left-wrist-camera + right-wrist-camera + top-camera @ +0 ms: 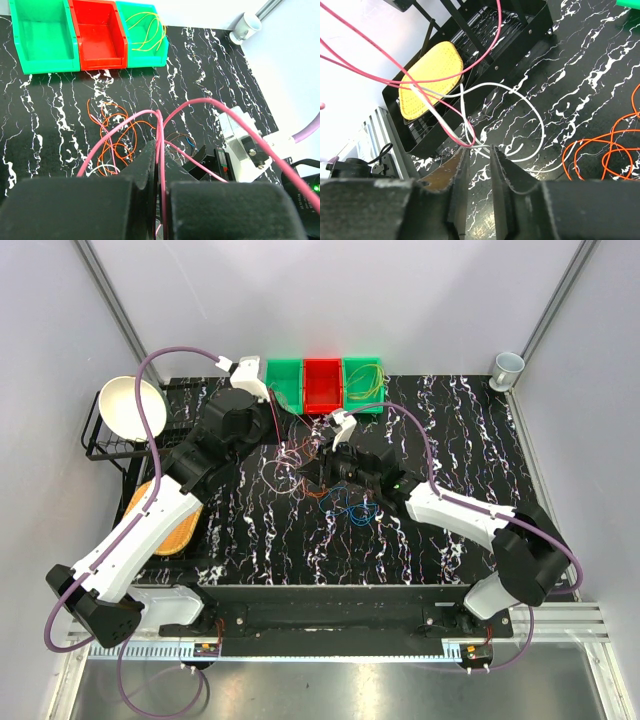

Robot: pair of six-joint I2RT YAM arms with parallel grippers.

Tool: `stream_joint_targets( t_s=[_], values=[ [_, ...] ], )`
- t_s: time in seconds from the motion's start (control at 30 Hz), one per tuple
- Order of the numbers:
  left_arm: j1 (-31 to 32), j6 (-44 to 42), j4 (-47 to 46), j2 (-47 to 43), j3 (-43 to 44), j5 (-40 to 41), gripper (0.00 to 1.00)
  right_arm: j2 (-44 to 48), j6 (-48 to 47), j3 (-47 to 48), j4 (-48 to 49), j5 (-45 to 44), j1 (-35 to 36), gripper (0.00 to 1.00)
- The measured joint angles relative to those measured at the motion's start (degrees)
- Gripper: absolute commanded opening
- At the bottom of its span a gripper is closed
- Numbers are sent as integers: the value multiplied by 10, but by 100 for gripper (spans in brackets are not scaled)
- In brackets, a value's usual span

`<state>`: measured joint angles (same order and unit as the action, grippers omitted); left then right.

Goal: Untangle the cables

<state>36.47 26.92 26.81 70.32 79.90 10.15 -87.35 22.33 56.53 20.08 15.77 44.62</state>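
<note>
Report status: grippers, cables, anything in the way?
Left gripper shut on pink cable. Right gripper slightly open, white cable at its tips. Orange cables tangled on table; pink cable crosses white cable.

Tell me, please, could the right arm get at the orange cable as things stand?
Probably yes: the orange cable lies on the table close beside the right hand. Only a white cable loops between them, and it might snag.

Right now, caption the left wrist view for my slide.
Left tool shut on a pink cable, orange cables loose beyond, yellow-green cables in the right green bin.
</note>
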Motion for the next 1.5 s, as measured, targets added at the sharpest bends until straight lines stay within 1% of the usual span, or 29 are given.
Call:
stream_joint_targets(
  t_s=[0.03, 0.17, 0.47, 0.5, 0.53, 0.57, 0.6, 0.63, 0.67, 0.73, 0.9, 1.1, 1.17, 1.2, 1.23, 1.3, 1.33, 1.37, 1.4, 1.5],
  values=[
    [0, 0, 0, 0, 0, 0, 0, 0, 0, 0, 1, 0, 0, 23],
    [-1, 1, 0, 0, 0, -3, 0, -1, 0, 0, 3, 0, 0, 0],
    [-7, 5, -5, -1, 0, -11, 0, -3, 2, -10, 28, 3, 0, 0],
    [-8, 5, -5, -1, 0, -11, 0, -3, 2, -14, 28, 3, 0, 5],
    [-10, 6, -5, -1, 1, -12, 0, -2, 2, -18, 28, 3, 0, 19],
    [-12, 6, -3, -1, 3, -12, 0, 0, 2, -25, 27, 2, 0, 53],
    [-14, 7, -2, -1, 6, -12, 0, 2, 2, -29, 26, 1, 0, 62],
    [-16, 8, -2, -1, 10, -12, 0, 5, 2, -34, 25, -1, 0, 66],
    [-17, 8, -2, -1, 14, -12, 0, 10, -3, -39, 25, -3, 0, 69],
    [-19, 8, -2, -1, 25, -12, 0, 18, -9, -46, 23, -6, 0, 70],
    [-20, 10, -4, -1, 44, -19, 0, 21, -19, -46, 23, -15, 0, 71],
    [-20, 13, -3, -1, 44, -28, 0, 20, -22, -40, 23, -17, 0, 71],
    [-20, 15, -3, -1, 44, -30, 0, 16, -23, -30, 24, -17, 0, 65],
    [-20, 15, -3, -1, 44, -31, 0, 12, -24, -23, 26, -17, 0, 60],
    [-20, 16, -3, -1, 44, -32, 0, 8, -24, -16, 28, -17, 0, 49],
    [-20, 16, -3, -1, 44, -34, 0, -2, -25, -6, 32, -17, 0, 35],
    [-20, 17, -3, -1, 44, -35, 0, -6, -24, -3, 35, -18, 0, 25],
    [-20, 17, -3, -1, 44, -37, 0, -9, -22, -2, 39, -18, 0, 3],
    [-20, 17, -3, -1, 44, -38, 0, -12, -21, -2, 42, -20, 0, 0],
    [-20, 16, -3, -1, 44, -38, 0, -15, -17, -3, 40, -32, 0, 0]
  ],
)
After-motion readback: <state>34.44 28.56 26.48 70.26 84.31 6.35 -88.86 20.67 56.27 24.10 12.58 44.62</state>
